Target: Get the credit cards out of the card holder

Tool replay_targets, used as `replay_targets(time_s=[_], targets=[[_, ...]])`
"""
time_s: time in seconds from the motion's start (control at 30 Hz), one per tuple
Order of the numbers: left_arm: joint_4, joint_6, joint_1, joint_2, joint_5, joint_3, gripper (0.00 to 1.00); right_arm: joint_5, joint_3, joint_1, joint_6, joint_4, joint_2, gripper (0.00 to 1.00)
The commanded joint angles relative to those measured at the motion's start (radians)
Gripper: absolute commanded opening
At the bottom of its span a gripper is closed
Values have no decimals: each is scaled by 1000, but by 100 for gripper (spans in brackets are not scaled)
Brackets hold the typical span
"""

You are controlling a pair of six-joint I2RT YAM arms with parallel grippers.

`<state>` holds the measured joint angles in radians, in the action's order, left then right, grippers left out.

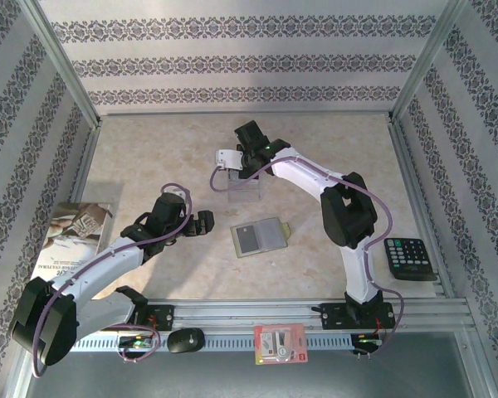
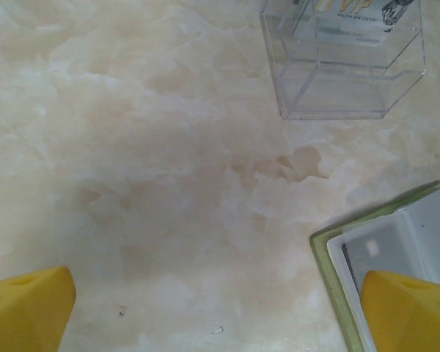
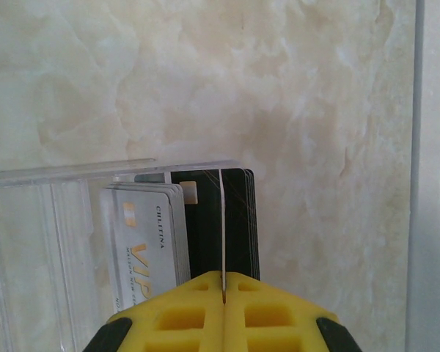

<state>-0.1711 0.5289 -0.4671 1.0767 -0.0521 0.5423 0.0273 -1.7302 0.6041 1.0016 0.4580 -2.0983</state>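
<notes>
The olive-green card holder [image 1: 261, 238] lies open on the table with a silver-grey card [image 1: 249, 239] in its pocket. In the left wrist view the holder's green edge [image 2: 324, 257] and the card [image 2: 400, 231] sit at the lower right. My left gripper [image 1: 202, 222] [image 2: 216, 315] stands open just left of the holder, nothing between its fingers. My right gripper [image 1: 231, 159] [image 3: 222, 277] is shut on a thin credit card [image 3: 222, 220], seen edge-on above a clear box [image 1: 237, 187] [image 3: 44, 220]. Silver cards [image 3: 143, 242] and black cards [image 3: 238, 220] stand in that box.
A calculator [image 1: 410, 259] lies at the right edge and a booklet [image 1: 76, 235] at the left. A black mouse [image 1: 185, 340] and a red-and-white packet [image 1: 280, 343] sit by the front rail. Patterned walls close in three sides.
</notes>
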Motion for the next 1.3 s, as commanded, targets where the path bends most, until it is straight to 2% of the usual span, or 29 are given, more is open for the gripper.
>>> replay_targets(time_s=[0.0,0.4,0.57,0.77,0.9,1.0,1.1,1.27], targets=[[34,-7,17,7,-12,-4,100,20,-9,-7,2,-8,-18,0],[39,-10,28,24,-31,3,100,18,-9,-9,-9,-20,-34,0],[37,-9,30,22,-39,-2,100,-4,-1,-12,-19,-64,-35,15],[36,-4,33,18,-44,-3,100,-35,4,-16,-45,-134,-26,24],[40,-2,34,17,-46,-5,100,-32,10,-20,-85,-176,-15,25],[54,9,35,1,-39,-12,100,-3,45,-23,-162,-247,32,26],[78,29,35,-32,-19,-27,100,28,77,-25,-313,-307,96,28],[169,92,44,-111,8,-90,100,100,172,-27,-697,-353,225,34]])
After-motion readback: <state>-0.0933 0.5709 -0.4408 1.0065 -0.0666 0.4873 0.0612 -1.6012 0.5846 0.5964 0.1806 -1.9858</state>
